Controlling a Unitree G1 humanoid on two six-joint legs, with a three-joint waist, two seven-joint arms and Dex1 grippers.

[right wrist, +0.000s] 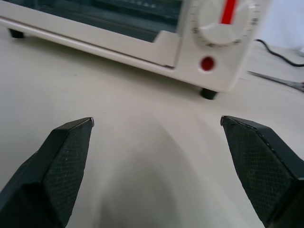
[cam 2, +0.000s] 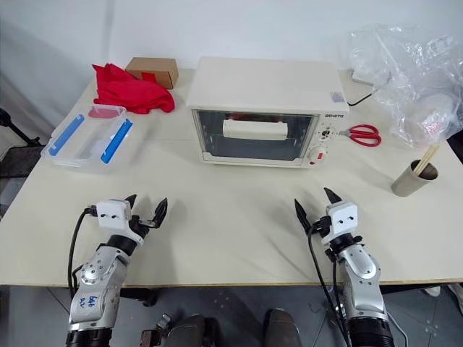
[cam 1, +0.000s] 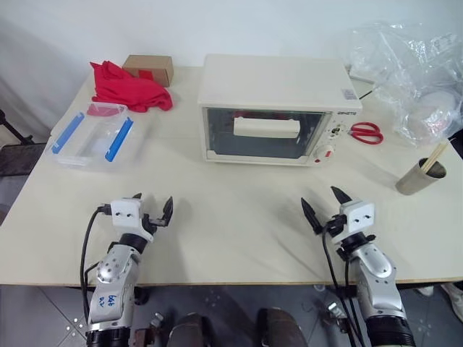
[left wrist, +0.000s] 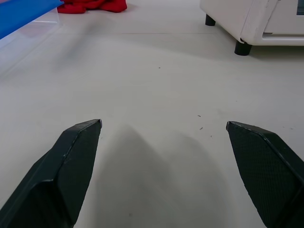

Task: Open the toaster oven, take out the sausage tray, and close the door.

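The toaster oven (cam 1: 278, 108) is set at the back of the counter (cam 1: 231, 217), its door (cam 1: 264, 132) shut, so the sausage tray shows only through the glass; the left gripper (cam 1: 153, 205) and right gripper (cam 1: 323, 204) are held low, well short, fingers spread apart and empty, presumably readied for the handle (cam 1: 266, 127)

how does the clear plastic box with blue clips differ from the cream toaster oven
The clear plastic box with blue clips is low and shallow, with see-through walls; the cream-white toaster oven is a tall box, opaque apart from its glass door. The plastic box sits near the table's left edge, beside a red cloth; the toaster oven stands mid-table with red-handled scissors on its right. Both rest on the same pale table, untouched.
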